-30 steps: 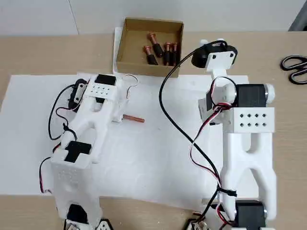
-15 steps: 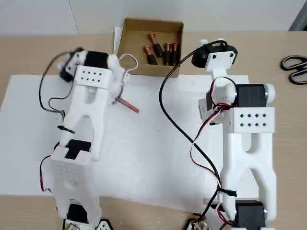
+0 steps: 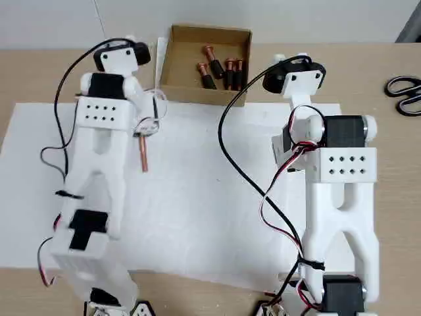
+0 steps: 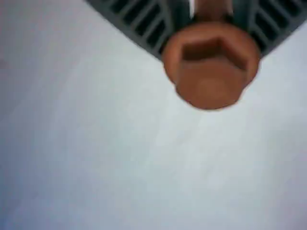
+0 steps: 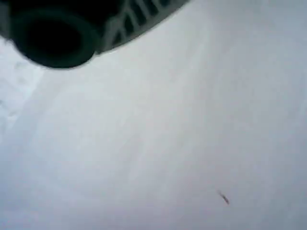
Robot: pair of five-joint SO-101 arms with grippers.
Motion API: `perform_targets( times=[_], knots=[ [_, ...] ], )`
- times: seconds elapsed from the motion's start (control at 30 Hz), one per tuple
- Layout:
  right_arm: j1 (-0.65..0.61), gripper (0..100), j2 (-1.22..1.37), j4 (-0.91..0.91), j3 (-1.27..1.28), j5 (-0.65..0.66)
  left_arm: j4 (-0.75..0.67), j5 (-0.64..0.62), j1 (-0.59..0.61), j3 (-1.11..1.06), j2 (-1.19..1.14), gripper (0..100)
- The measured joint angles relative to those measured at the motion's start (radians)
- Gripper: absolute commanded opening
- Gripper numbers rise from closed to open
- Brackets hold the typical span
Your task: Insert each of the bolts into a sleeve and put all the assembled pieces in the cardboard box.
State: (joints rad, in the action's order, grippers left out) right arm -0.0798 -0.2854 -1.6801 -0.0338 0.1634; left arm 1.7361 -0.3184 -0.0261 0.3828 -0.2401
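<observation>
Left claw (image 3: pixel 142 130) clamped on bolt (image 3: pixel 143 155) just below its head, left side over paper (image 3: pixel 197 217), shank free, probably for mating. Right claw (image 5: pixel 81 21) grips sleeve (image 5: pixel 53 40), bore exposed. Box (image 3: pixel 172 66) far centre.

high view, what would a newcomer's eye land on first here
First, the copper bolt gripped in the left hand, sticking out over the white paper. Next, the cardboard box at the table's far edge, with several assembled pieces lying inside, bolts already in dark sleeves. The right hand holds a black sleeve above the paper.
</observation>
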Motion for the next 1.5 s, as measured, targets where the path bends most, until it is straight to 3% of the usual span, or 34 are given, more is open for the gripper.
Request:
perform_targets(
  times=[0.23,0.43,0.53,0.7,0.83,1.03,1.3,1.5],
  knots=[
    [0.0,0.4,0.0,0.0,0.0,0.0,-0.002,0.02,0.011,-0.232,0.037,1],
    [0.0,0.4,0.0,0.0,0.0,0.0,-0.005,-0.239,0.08,-0.269,0.037,1],
    [0.002,0.4,0.0,0.0,0.0,0.0,-0.005,-0.298,0.094,-0.27,0.029,1],
    [0.002,0.4,0.0,0.0,0.0,0.0,-0.006,-0.307,0.098,-0.272,-0.017,1],
    [0.002,0.4,0.0,0.0,0.0,0.0,-0.006,-0.193,0.061,-0.273,-0.055,1],
    [0.002,0.4,0.0,0.0,0.0,0.0,-0.006,-0.158,0.077,-0.276,-0.115,1],
    [0.002,0.4,0.0,0.0,0.0,0.0,-0.006,-0.43,0.189,-0.276,-0.172,1],
    [0.003,0.4,0.0,0.0,0.0,0.0,-0.006,-0.304,0.149,-0.276,-0.189,1]
  ],
)
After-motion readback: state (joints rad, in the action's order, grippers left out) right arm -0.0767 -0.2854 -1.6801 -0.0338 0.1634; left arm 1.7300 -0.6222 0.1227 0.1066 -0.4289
